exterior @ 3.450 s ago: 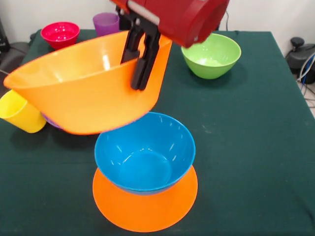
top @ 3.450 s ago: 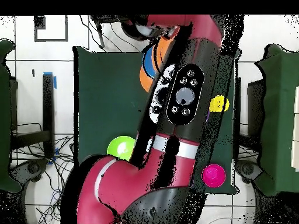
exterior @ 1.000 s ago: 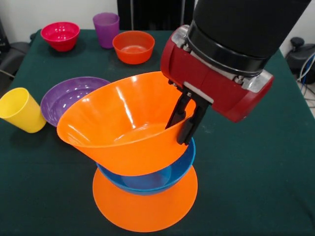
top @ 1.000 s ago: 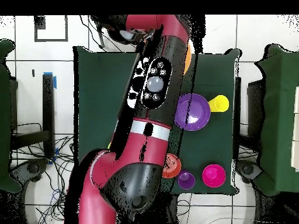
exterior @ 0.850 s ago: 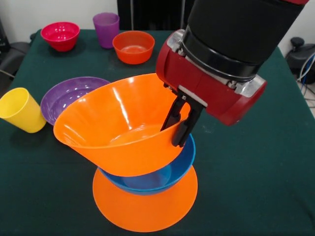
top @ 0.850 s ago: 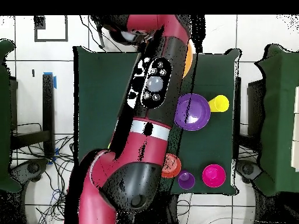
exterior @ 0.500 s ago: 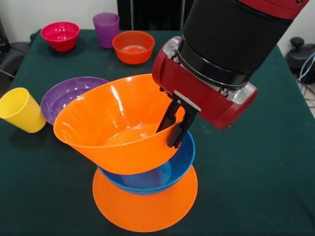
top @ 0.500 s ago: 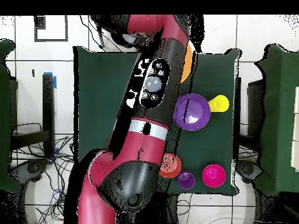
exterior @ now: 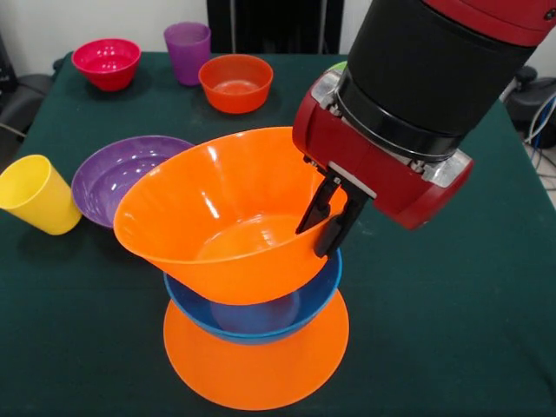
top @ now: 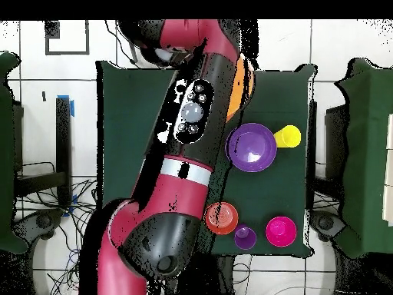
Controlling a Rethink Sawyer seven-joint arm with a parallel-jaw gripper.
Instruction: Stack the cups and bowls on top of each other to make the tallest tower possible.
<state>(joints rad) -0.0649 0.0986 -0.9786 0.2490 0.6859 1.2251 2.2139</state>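
Tower near table's front edge, upturned orange bowl under blue bowl, large orange bowl tilted in blue one, gripper jaws pinched on its right rim, purple bowl and yellow cup left.

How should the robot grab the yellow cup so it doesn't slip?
Probably best by its rim. The yellow cup stands mouth up, beside the purple bowl. It tapers toward its base, so squeezing the sides could let it slide out. Coming from above, one finger could go inside the open mouth and one outside, pinching the wall on the side away from the bowl.
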